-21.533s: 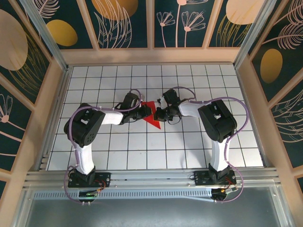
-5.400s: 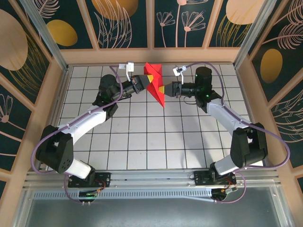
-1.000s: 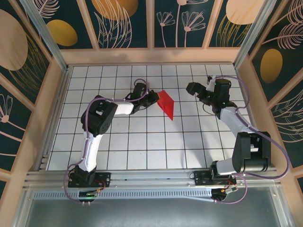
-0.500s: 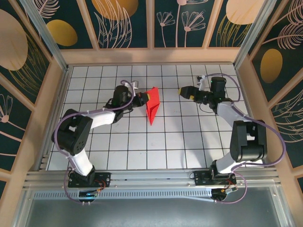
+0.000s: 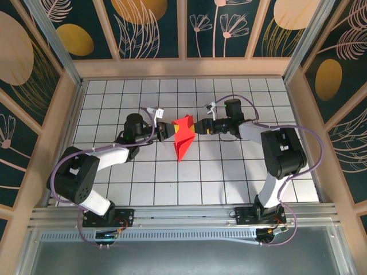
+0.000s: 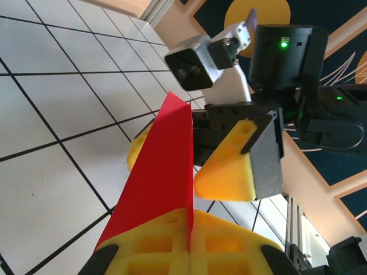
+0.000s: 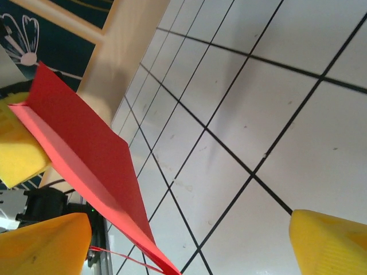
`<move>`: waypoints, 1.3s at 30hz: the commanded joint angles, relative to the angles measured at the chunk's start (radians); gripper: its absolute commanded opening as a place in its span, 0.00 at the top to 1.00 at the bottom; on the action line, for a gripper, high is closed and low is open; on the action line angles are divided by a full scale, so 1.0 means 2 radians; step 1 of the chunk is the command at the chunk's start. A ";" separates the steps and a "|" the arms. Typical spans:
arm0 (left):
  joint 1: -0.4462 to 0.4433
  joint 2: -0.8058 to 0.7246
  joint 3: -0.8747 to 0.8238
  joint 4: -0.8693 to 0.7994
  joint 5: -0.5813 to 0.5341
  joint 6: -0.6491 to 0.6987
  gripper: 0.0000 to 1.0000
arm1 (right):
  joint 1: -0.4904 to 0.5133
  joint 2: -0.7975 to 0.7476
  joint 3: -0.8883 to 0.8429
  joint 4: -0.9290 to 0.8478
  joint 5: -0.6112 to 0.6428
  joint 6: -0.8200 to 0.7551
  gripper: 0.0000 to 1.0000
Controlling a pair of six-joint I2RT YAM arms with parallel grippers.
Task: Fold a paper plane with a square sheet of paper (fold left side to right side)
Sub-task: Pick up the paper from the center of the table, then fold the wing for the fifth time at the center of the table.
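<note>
The square sheet of paper (image 5: 183,136) is a folded red pointed shape held edge-up well above the tiles at mid-table. My left gripper (image 5: 167,132) is shut on its left end; in the left wrist view the yellow fingers (image 6: 229,243) pinch the red sheet (image 6: 163,172) along its crease. My right gripper (image 5: 200,127) stands open at the paper's right side. Its yellow fingers (image 6: 225,172) sit on either side of the paper's far edge without closing on it. In the right wrist view the paper (image 7: 86,152) hangs close to the left of the two fingers (image 7: 49,246), with my right gripper (image 7: 189,229) gaping wide.
The white gridded table (image 5: 200,177) is fenced by wooden walls (image 5: 183,67) on three sides, with a metal rail (image 5: 183,215) along the near edge. Both arms stretch towards the middle, cables looping over them.
The left gripper has lifted the paper and turned it more upright. The right gripper has swung left from the far right up to the paper's edge.
</note>
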 commanded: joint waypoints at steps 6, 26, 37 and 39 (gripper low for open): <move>0.004 0.021 0.000 0.039 -0.003 -0.019 1.00 | 0.015 0.012 0.014 0.011 -0.054 -0.016 0.26; 0.005 0.058 0.011 -0.002 -0.034 -0.003 1.00 | 0.015 0.011 0.051 -0.085 -0.015 -0.065 0.59; 0.005 0.088 0.005 0.009 -0.019 -0.004 1.00 | 0.018 0.032 0.069 -0.085 -0.002 -0.055 0.76; 0.005 0.092 0.005 0.010 -0.021 -0.005 1.00 | 0.018 0.038 0.072 -0.086 0.004 -0.051 0.83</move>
